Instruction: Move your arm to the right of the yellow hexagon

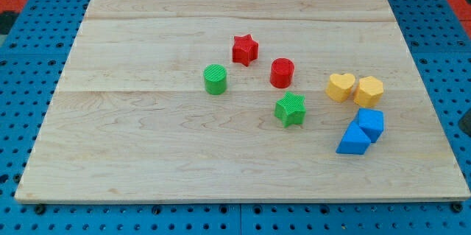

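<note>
The rod's tip shows only in part, at the right edge of the frame: it will come in from the right, and it is not touching any of the blocks. It grasps nothing that can be seen.

Nearest, in the lower right of the frame, two blue blocks [353, 139] [370, 123] sit pressed together on the wooden worktop [147, 154], one just above and to the right of the other. If the tip sweeps up from the bottom edge, it would likely shove these into the block just above them.

That block is the yellow hexagon [369, 90], at centre right of the frame, with the upper blue block just below it. A yellow heart [340, 86] touches its left side, or very nearly. The bare strip of worktop to the hexagon's right looks like the place to stop. Coming in from the frame's left would mean crossing the heart and pushing the pair along, so the target would shift. Overshooting from the right could nudge the hexagon into the heart.

A green star [290, 109] lies near the middle, left of the yellow pair. Further back stand a green cylinder [215, 79] and a red cylinder [282, 72], and furthest, a red star [245, 49]. These lie well apart from the goal and seem safe.
</note>
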`<control>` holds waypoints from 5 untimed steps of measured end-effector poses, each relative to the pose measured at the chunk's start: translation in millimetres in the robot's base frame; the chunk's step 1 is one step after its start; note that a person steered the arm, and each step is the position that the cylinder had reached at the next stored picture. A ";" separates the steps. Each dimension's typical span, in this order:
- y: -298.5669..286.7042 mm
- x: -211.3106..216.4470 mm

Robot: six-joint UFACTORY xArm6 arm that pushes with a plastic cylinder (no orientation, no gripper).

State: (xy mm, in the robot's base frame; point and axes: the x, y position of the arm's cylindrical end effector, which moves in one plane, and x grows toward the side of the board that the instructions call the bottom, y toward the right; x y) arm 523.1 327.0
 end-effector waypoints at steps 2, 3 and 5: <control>-19.6 0.0; -30.0 -0.8; -65.6 -42.5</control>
